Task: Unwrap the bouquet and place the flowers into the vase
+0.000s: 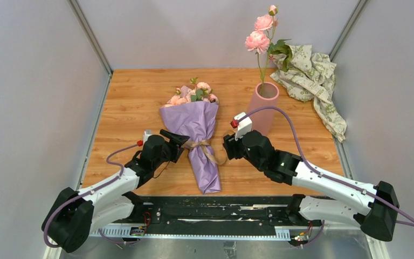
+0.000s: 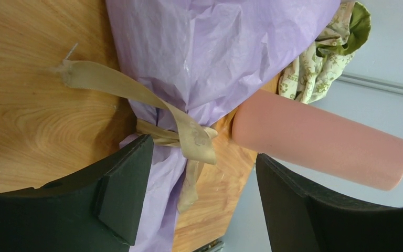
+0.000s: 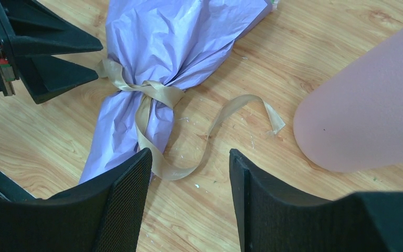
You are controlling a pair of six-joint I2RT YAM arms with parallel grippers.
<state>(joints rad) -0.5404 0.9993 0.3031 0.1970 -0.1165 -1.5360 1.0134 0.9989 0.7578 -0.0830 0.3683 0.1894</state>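
Note:
The bouquet (image 1: 197,129) lies on the wooden table (image 1: 129,108), wrapped in lilac paper (image 2: 210,47), with its peach-pink flowers (image 1: 193,96) at the far end. A tan ribbon (image 1: 204,147) is tied round its narrow neck; the knot (image 3: 155,92) holds and a loose end (image 3: 241,105) trails right. My left gripper (image 1: 180,140) is open at the neck's left side, its jaws (image 2: 202,157) spread with paper and ribbon (image 2: 191,139) ahead of them. My right gripper (image 1: 228,147) is open over bare wood (image 3: 189,157) beside the ribbon loop. The pink vase (image 1: 264,108) stands upright to the right.
A tall stem with larger pink blooms (image 1: 259,38) stands in the vase. Crumpled cream-green patterned paper (image 1: 310,75) lies at the back right corner. Grey walls close in the table on three sides. The left gripper's fingers (image 3: 57,42) show in the right wrist view.

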